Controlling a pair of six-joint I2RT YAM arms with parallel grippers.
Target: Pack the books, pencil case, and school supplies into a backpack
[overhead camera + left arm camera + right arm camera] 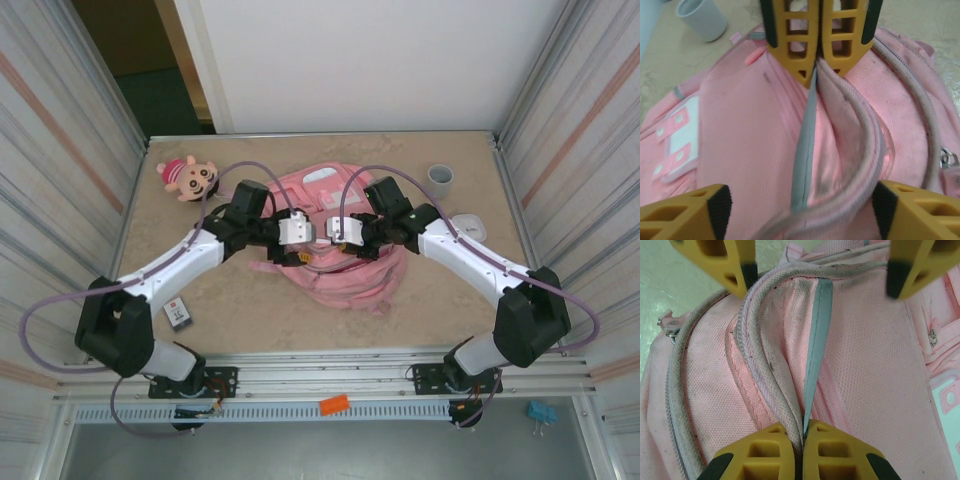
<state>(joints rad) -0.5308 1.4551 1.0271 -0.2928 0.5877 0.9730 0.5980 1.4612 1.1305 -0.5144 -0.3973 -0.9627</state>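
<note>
Right, handling notes:

1. The backpack (345,285) lies flat in the middle of the table (450,300), front panel up. It's soft woven fabric with no stiffness, so it will bunch and drag rather than move as one piece.
2. Your right gripper (802,437) is pinched tight on a raised fold of the backpack, right where the grey trim strip (815,355) runs into it.
3. Your left gripper (802,212) has its fingers spread wide. They straddle the same fold and the pale zip track (867,140) and grip nothing.
4. Best hold, I'd judge, is the thick piped edge beside the zip. It's firmer than the panel cloth and gives the pads something to bite (thin cloth alone tends to slip out).
5. Expect the bag to be light and to slide. Pull the two holds apart, not up, or the whole thing follows.
6. I can't tell whether the zip is undone.
7. The card (179,315) lies toward the table's near edge, on your left. It's thin and flat, so it's hard to get under; go for an edge.
</note>
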